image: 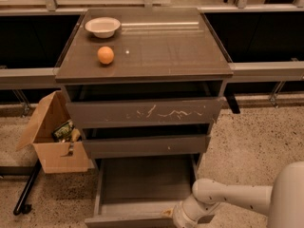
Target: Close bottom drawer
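The bottom drawer [142, 179] of the grey-brown cabinet is pulled far out, showing its shallow grey inside. Its front edge [128, 220] runs along the bottom of the view. My white arm reaches in from the right, and my gripper [183, 217] sits at the drawer's front right corner, against the front panel. The fingertips are cut off by the frame's lower edge.
Above are the mid-sized drawer front [147, 145] and the wide scratched front [145, 112], both slightly open. On the cabinet top [166, 46] are a white bowl [102, 26] and an orange [105, 55]. An open cardboard box [54, 139] stands on the floor at the left.
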Robot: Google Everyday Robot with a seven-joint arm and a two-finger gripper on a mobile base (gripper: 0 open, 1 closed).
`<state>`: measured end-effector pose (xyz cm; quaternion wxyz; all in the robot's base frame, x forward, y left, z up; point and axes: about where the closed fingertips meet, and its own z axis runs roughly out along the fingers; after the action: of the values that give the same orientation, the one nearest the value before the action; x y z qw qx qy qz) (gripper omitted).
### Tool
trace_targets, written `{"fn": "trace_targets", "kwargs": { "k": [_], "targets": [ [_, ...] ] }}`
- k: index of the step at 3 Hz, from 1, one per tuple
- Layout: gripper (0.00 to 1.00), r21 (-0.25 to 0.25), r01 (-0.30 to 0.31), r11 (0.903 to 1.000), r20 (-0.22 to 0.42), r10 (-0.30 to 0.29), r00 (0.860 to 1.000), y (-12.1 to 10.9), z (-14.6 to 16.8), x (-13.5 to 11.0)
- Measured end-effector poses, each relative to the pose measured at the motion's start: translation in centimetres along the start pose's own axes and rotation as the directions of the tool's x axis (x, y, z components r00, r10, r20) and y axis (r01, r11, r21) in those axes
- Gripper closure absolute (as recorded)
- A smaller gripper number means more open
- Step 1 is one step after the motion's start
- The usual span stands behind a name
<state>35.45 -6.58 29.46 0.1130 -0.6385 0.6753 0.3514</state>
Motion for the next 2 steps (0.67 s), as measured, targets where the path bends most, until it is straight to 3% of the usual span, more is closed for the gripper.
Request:
{"fn": "trace_targets", "kwargs": {
  "k": [1,2],
  "targets": [
    [0.42,-0.001,0.083,0.9965,0.019,-0.083,0.996,0.1,1.4,1.8],
    [0.65,0.003,0.096,0.9954,0.011,-0.096,0.995,-1.0,3.2,4.0]
  ]
}}
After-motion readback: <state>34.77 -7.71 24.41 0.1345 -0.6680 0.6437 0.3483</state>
